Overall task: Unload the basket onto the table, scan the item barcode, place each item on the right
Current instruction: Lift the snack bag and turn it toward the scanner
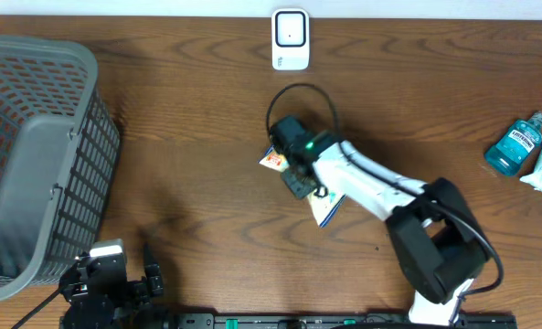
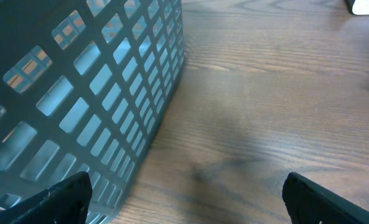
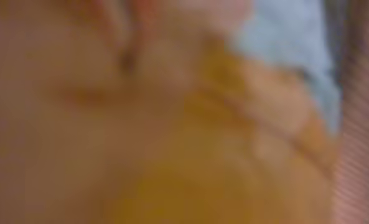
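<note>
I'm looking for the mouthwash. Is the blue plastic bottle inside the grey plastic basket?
No, the blue plastic bottle lies on the brown wooden table at the right, far from the grey plastic basket.

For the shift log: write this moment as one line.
right gripper: shut on packet | left gripper: open, beside basket | scanner: apart, barcode not yet scanned

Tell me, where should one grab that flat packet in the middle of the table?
Probably from straight above, pinching near its middle. The packet lies flat on the table, so no side leaves room to get under, and its soft film should bunch up in a pinch. The right gripper sits there, shut on it.
</note>
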`<state>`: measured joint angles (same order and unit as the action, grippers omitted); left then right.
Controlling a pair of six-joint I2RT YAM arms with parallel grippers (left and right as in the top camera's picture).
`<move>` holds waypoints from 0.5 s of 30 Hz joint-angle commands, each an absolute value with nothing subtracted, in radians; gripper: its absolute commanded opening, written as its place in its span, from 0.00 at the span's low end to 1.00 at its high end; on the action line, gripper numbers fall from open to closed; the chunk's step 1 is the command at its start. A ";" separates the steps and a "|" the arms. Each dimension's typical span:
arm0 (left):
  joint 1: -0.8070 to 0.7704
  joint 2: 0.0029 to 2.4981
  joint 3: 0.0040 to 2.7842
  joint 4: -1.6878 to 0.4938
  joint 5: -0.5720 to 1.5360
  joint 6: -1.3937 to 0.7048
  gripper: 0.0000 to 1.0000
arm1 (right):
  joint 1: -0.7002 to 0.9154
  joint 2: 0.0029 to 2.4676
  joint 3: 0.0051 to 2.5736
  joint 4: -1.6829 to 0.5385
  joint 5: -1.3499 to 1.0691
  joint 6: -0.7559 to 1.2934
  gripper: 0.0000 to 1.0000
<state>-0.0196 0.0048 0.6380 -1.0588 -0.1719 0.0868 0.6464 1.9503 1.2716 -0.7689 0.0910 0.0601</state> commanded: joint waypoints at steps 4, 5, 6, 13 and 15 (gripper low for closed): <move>-0.017 0.004 0.642 -1.058 -0.185 0.101 0.98 | 0.601 2.064 1.368 -0.993 -0.586 -0.153 0.01; -0.017 0.004 0.642 -1.058 -0.185 0.101 0.98 | 0.587 2.059 1.411 -1.061 -0.699 -0.255 0.01; -0.017 0.004 0.642 -1.058 -0.185 0.101 0.98 | 0.574 2.059 1.438 -1.110 -0.767 -0.329 0.01; -0.017 0.004 0.642 -1.058 -0.185 0.101 0.98 | 0.476 2.060 1.456 -1.248 -1.237 -0.696 0.01; -0.017 0.004 0.642 -1.058 -0.185 0.101 0.98 | 0.473 2.060 1.443 -1.250 -1.305 -0.787 0.01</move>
